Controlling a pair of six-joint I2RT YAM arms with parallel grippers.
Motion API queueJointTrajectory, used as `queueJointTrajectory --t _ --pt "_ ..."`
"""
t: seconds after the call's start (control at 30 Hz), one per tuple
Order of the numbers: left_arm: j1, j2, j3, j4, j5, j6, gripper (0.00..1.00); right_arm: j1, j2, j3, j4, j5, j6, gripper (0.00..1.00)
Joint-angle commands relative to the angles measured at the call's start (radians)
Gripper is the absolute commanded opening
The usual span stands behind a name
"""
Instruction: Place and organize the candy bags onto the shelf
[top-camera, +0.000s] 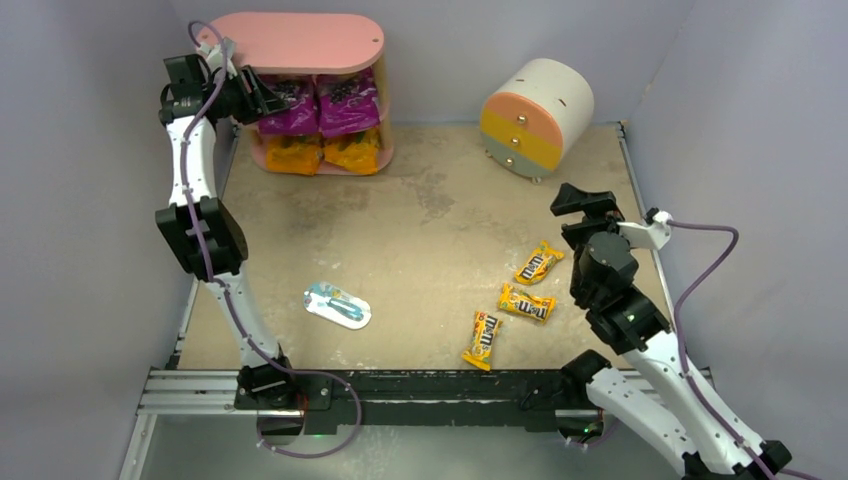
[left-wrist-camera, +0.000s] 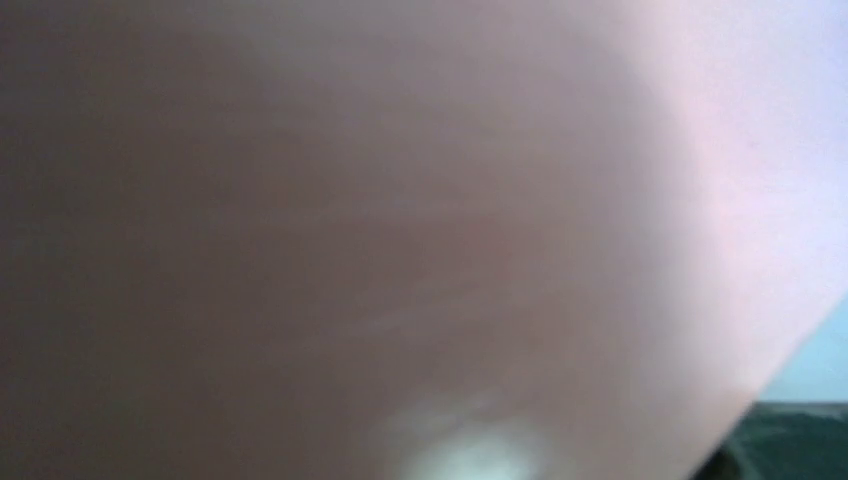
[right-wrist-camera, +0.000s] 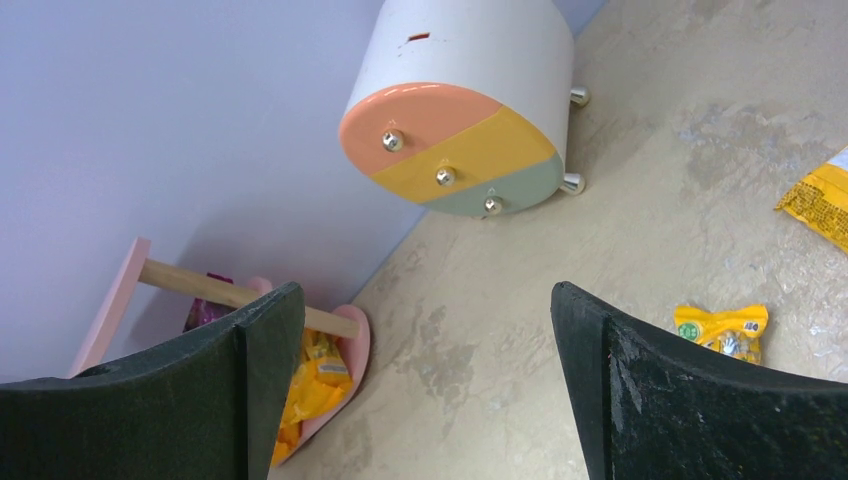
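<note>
My right claw (right-wrist-camera: 425, 298) hangs spread, empty. The nearest M&M's pack (top-camera: 538, 263) looks light, crinkly, slippery; I'd pinch across its middle.

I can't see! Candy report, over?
Right tool open, empty. Left tool at shelf, grip unseen. Four big bags shelved, three small packs on table. Blue packet aside.

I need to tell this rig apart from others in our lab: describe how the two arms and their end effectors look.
The left arm and right arm have white tube-like links joined by chunky black joint housings. A purple cable runs along each one. The right end effector has two broad, matte black fingers with curved inner edges and faint scuffs.
</note>
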Motion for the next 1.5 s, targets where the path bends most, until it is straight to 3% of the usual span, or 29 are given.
queueJointTrajectory --t 0.0,0.1,0.2,0.43,0.53,0.67,0.8,0.9,1.13,1.23,1.37,1.47 --pt "0.002 0.016 0.107 -0.055 -0.169 0.057 0.52 0.004 -0.003 0.052 0.011 0.028 -0.019 0.94" --pt "0.003 0.032 0.153 -0.101 -0.282 0.084 0.58 0.003 0.005 0.054 0.010 0.018 -0.019 0.94" --pt "0.009 0.045 0.186 -0.136 -0.369 0.106 0.73 0.003 0.010 0.057 0.010 0.011 -0.024 0.94" --pt "0.019 0.019 0.158 -0.097 -0.298 0.106 0.78 0.003 0.021 0.062 0.010 -0.006 -0.025 0.94" --pt "0.019 0.004 0.153 -0.094 -0.280 0.103 0.87 0.003 0.026 0.069 0.003 -0.018 -0.030 0.95" --pt "0.019 -0.045 0.107 -0.078 -0.291 0.092 0.91 0.003 0.033 0.079 -0.014 -0.028 -0.039 0.97" --pt "0.019 -0.126 0.043 -0.082 -0.407 0.093 0.93 0.003 0.028 0.089 -0.054 -0.022 -0.029 0.98" --pt "0.018 -0.182 -0.026 -0.079 -0.483 0.090 0.94 0.003 0.011 0.084 -0.068 -0.020 -0.029 0.99" --pt "0.019 -0.346 -0.207 -0.010 -0.519 0.031 0.96 0.003 -0.048 0.043 -0.053 -0.027 -0.017 0.99" --pt "0.019 -0.453 -0.406 0.109 -0.450 -0.067 0.97 0.003 -0.049 0.035 -0.040 -0.046 -0.012 0.99" --pt "-0.018 -0.616 -0.772 0.422 -0.275 -0.199 0.98 0.003 -0.038 0.040 -0.080 -0.051 -0.009 0.99" --pt "-0.088 -0.682 -0.886 0.516 -0.276 -0.209 0.98 0.003 -0.036 0.042 -0.087 -0.059 -0.018 0.99"
